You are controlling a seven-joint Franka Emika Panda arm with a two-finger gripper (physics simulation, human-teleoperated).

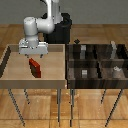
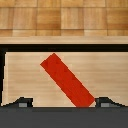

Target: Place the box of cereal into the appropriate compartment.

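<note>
The box of cereal (image 1: 35,68) is a small thin red box standing on its edge in the light-wood tray (image 1: 10,75) on the exterior view's left. In the wrist view the box of cereal (image 2: 66,80) runs diagonally across the tray floor. My gripper (image 1: 34,56) hangs just above it, open, and is not touching it. Both dark fingertips (image 2: 22,103) show wide apart in the wrist view, with the box's near end close to the right one. The appropriate compartment (image 1: 119,54) is the far cell of the dark striped-wood bin on the exterior view's right, and it holds a tall pale-grey slab (image 1: 114,49).
The bin's other cells hold a grey block (image 1: 82,49), a small grey cube (image 1: 85,73) and a bottle shape (image 1: 116,70). Raised tray walls surround the box. The robot's black base (image 1: 60,31) stands behind the tray. Both containers rest on thin-legged stands.
</note>
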